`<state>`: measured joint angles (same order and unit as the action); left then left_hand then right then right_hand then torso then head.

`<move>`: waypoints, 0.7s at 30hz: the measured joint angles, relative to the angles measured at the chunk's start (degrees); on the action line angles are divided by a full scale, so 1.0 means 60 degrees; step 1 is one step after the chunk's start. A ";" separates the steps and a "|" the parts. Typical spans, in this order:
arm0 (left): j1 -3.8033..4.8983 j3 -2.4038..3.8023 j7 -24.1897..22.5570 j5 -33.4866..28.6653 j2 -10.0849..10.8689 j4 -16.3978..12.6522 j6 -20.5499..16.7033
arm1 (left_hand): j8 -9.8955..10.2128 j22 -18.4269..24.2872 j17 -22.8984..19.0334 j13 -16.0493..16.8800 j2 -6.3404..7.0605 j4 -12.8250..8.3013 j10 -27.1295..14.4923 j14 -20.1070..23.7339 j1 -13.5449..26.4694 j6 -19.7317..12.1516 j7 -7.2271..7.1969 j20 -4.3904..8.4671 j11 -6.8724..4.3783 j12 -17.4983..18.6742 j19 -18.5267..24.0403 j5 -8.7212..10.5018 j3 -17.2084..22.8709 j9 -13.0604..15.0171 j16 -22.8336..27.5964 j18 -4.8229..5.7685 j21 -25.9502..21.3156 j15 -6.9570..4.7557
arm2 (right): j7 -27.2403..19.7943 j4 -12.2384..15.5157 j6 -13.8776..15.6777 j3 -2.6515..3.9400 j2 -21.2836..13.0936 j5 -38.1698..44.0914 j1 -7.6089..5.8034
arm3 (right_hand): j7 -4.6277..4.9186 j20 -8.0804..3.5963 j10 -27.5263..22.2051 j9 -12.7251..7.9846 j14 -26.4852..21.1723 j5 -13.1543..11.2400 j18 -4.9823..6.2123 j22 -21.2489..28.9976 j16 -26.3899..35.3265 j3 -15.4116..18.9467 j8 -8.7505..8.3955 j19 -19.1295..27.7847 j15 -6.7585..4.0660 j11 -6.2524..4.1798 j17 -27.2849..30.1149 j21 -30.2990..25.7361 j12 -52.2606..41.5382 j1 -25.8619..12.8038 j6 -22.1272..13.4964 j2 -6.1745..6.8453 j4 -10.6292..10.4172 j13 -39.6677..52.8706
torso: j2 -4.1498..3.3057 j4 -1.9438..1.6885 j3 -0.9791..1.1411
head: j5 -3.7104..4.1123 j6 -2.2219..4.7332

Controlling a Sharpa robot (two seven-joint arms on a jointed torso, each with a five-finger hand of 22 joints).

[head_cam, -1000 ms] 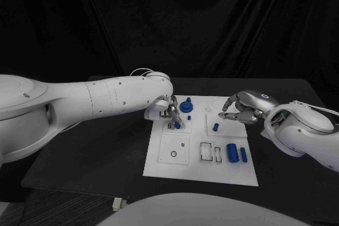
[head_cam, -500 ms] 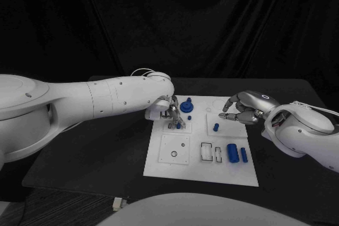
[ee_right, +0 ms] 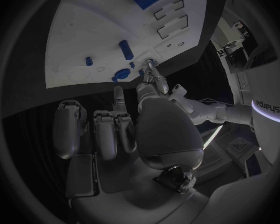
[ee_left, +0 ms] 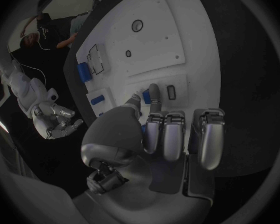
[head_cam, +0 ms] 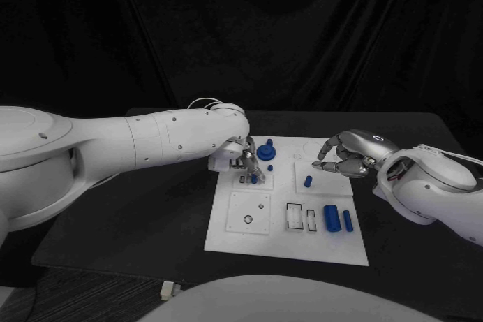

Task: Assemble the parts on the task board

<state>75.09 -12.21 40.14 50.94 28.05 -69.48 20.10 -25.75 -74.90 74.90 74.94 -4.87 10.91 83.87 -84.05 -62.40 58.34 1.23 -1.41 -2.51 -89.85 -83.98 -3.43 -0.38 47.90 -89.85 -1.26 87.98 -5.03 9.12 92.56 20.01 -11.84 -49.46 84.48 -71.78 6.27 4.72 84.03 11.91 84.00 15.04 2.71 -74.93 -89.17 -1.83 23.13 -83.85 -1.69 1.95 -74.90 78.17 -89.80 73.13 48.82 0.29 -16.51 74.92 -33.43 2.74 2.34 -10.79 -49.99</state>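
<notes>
Little has moved: left hand (head_cam: pixel 239 161) hides a small blue part (ee_left: pixel 145 96); grip unclear.

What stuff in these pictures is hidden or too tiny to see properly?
- Head view: the left robot hand covers the small blue part at its fingertips, so a pinch is unclear.
- Left wrist view: thumb and finger hide most of that part.
- Head view: the right robot hand has curled fingers hiding its palm.
- Holes on the task board are too small to tell apart.
</notes>
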 measured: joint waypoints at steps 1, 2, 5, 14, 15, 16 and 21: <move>-0.0001 0.0000 0.0000 0.0000 -0.0005 0.0002 0.0000 | 0.0000 0.0000 0.0000 0.0000 0.0000 0.0000 0.0000 0.0000 0.0000 0.0000 0.0000 0.0000 0.0000 0.0000 0.0000 0.0000 0.0000 0.0000 0.0000 0.0001 0.0000 0.0000 | 0.0001 0.0000 -0.0001 0.0000 -0.0002 0.0000 0.0000 | 0.0000 0.0000 0.0000 0.0000 0.0000 0.0000 -0.0001 0.0000 0.0000 0.0000 0.0000 0.0000 0.0000 0.0000 0.0000 0.0000 0.0000 0.0000 0.0000 0.0000 0.0000 0.0000 | 0.0000 0.0000 0.0000 | 0.0001 0.0000; -0.0002 0.0000 0.0000 0.0000 -0.0007 0.0003 0.0000 | 0.0000 0.0000 0.0000 0.0000 0.0000 0.0000 0.0000 0.0000 0.0000 0.0000 0.0000 0.0000 0.0000 0.0000 0.0000 0.0000 0.0000 0.0000 0.0000 0.0001 0.0000 0.0000 | 0.0002 0.0000 -0.0002 0.0000 -0.0004 0.0000 0.0000 | 0.0000 0.0000 0.0000 0.0000 0.0000 0.0000 0.0000 0.0000 0.0000 0.0000 0.0000 0.0000 0.0000 0.0000 0.0000 0.0000 0.0000 0.0000 0.0000 0.0000 0.0000 0.0000 | 0.0000 0.0000 0.0000 | 0.0003 0.0000; -0.0004 0.0000 0.0000 0.0000 -0.0008 0.0003 0.0000 | 0.0000 0.0000 0.0000 0.0000 0.0000 0.0000 0.0000 0.0000 0.0000 0.0000 0.0000 0.0000 0.0000 0.0000 0.0000 0.0000 0.0000 0.0000 0.0000 0.0001 0.0000 0.0000 | 0.0004 0.0004 -0.0003 0.0000 -0.0011 0.0000 0.0001 | 0.0000 0.0000 0.0000 0.0000 0.0000 0.0000 -0.0001 0.0001 0.0000 0.0000 0.0000 0.0000 0.0000 0.0000 0.0000 0.0000 0.0000 0.0000 0.0000 0.0000 0.0000 0.0000 | 0.0001 0.0000 0.0001 | 0.0005 0.0000; -0.0006 0.0004 0.0004 0.0000 0.0393 -0.0431 -0.0113 | -0.0182 0.0000 0.0000 -0.0003 0.0287 0.0469 0.0034 0.0001 0.0516 -0.0121 -0.0050 0.0039 -0.0034 0.0002 -0.0031 0.0063 -0.0469 0.0384 0.0000 0.0001 0.0000 -0.0068 | 0.0006 0.0021 0.0014 0.0000 -0.0103 0.0000 0.0002 | 0.0000 -0.0034 0.0000 0.0001 0.0000 0.0000 -0.0001 0.0002 0.0000 0.0000 -0.0040 0.0034 0.0000 0.0000 0.0000 0.0000 0.0000 0.0000 0.0000 0.0000 0.0000 -0.0001 | 0.0005 0.0002 0.0004 | 0.0001 0.0000; -0.0001 0.0004 0.0004 0.0000 0.0479 -0.0525 -0.0142 | -0.0182 0.0000 0.0000 -0.0003 0.0338 0.0535 0.0034 0.0001 0.0566 -0.0121 -0.0050 0.0069 -0.0034 0.0002 -0.0001 0.0064 -0.0535 0.0421 0.0000 0.0002 0.0000 -0.0068 | 0.0006 0.0021 0.0018 0.0000 -0.0110 0.0000 0.0002 | 0.0000 -0.0034 0.0000 0.0001 0.0000 0.0000 -0.0001 0.0002 0.0000 0.0000 -0.0040 0.0034 0.0000 0.0000 0.0000 0.0000 0.0000 0.0000 0.0000 0.0000 0.0000 -0.0001 | 0.0005 0.0002 0.0004 | 0.0001 0.0000; 0.0012 0.0004 0.0002 0.0000 0.0567 -0.0618 -0.0175 | -0.0220 0.0000 0.0000 -0.0003 0.0390 0.0622 0.0034 0.0001 0.0618 -0.0121 -0.0050 0.0069 -0.0035 0.0002 -0.0001 0.0064 -0.0622 0.0465 0.0000 0.0002 0.0000 -0.0068 | 0.0006 0.0022 0.0022 0.0000 -0.0118 0.0000 0.0002 | 0.0000 -0.0034 0.0000 -0.0004 0.0000 0.0000 -0.0002 0.0001 0.0000 0.0000 -0.0040 0.0034 0.0000 0.0000 0.0000 0.0000 0.0000 0.0000 0.0000 0.0000 0.0000 -0.0001 | 0.0005 0.0003 0.0004 | 0.0001 0.0000; 0.0403 -0.0004 -0.0046 -0.0002 0.1180 -0.1290 -0.0417 | -0.0239 0.0000 0.0000 -0.0002 0.0416 0.0857 0.0008 0.0001 0.0766 -0.0121 -0.0050 0.0069 -0.0060 0.0001 -0.0001 0.0064 -0.0857 0.0586 0.0000 0.0003 0.0000 -0.0068 | 0.0006 0.0026 0.0057 0.0000 -0.0174 0.0000 0.0002 | 0.0000 -0.0034 0.0000 -0.0009 0.0000 0.0000 -0.0001 0.0002 0.0000 0.0028 -0.0040 0.0034 0.0000 0.0000 0.0000 0.0000 0.0000 0.0000 0.0000 0.0000 -0.0028 -0.0001 | 0.0010 0.0002 -0.0001 | 0.0019 0.0000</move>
<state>77.51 -12.24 39.86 50.93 35.13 -77.22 17.60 -27.19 -74.90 74.90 74.93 -2.37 16.05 83.92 -84.05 -57.80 57.61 0.93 -1.00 -2.87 -89.84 -83.99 -3.04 -5.52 51.41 -89.85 -1.25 87.98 -5.43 9.15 92.71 20.36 -11.84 -50.51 84.48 -71.77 6.27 4.52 84.03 11.86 83.99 15.04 2.70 -74.92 -89.17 -1.66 22.89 -83.64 -1.69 1.95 -74.90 78.17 -89.80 73.13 48.82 0.29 -16.68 74.91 -33.37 2.75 2.33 -10.68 -49.99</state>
